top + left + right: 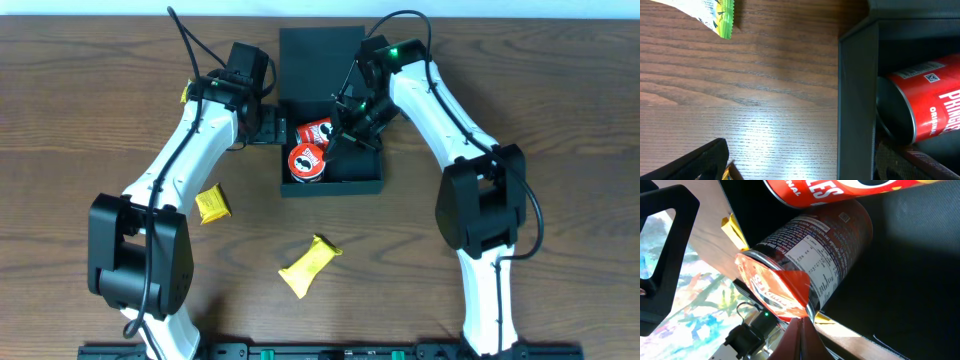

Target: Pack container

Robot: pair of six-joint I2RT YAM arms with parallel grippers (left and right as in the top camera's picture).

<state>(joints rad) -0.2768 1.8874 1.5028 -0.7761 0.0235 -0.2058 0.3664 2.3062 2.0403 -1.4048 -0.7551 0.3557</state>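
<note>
The left gripper (264, 123) is wide open, just outside the box (335, 186). The right gripper (800, 327) is squeezed shut inside it, its tip by a can (812, 260).

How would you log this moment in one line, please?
left gripper: open, beside container | right gripper: shut, inside container | red cans: two inside | yellow packets: two on table

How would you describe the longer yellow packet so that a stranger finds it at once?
Find the dark square container in the middle of the wooden table. In front of it, on the robot's side, lies the longer yellow packet, slanted. It is long and narrow, whereas the other yellow packet to its left is short and squarish.
</note>
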